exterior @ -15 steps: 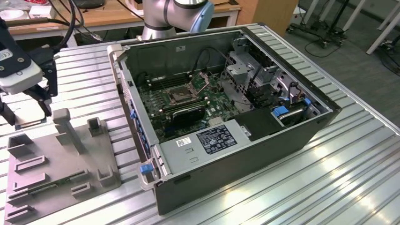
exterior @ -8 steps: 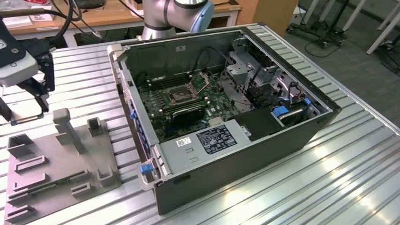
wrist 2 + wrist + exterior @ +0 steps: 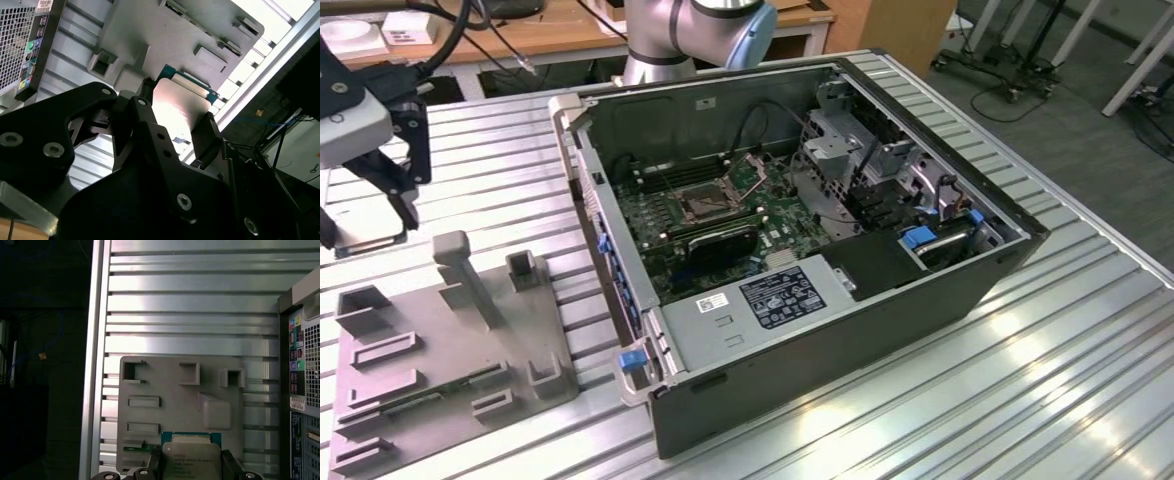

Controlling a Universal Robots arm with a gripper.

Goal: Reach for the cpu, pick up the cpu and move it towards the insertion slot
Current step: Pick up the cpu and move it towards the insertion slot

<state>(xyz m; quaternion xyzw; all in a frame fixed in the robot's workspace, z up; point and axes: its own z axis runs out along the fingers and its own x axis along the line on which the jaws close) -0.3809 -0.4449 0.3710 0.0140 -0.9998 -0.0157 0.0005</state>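
Claw (image 3: 368,228) is at the exterior view's left, high in the frame, over the slatted table (image 3: 1067,340) and just above the grey fixture (image 3: 447,345) as you see it. It is clamped on the cpu (image 3: 192,454). In both wrist views a black finger (image 3: 207,132) presses on each of two opposite edges, and the chip lies flat between them.

The slot (image 3: 699,204) lies inside the open case (image 3: 854,340) near mid-frame, well apart from the claw. Its dark centre sits in a silver bracket.

You will find several lines of dark print on the cpu's metal face in the first wrist view, with a green rim along one edge. In the second wrist view that face shows only a bright sheen. A black label (image 3: 778,296) with small print lies on the metal cover inside the case, with a smaller white one (image 3: 716,303) just beside it. The case's rear panel (image 3: 297,375) carries coloured ports and small stickers.

In the first wrist view the frame edge cuts off part of the cpu, and the fingers leave two of its corners in view. In the exterior view you can tell that the chip is clear of the table. The arm (image 3: 700,30) is cut off at that frame's top.
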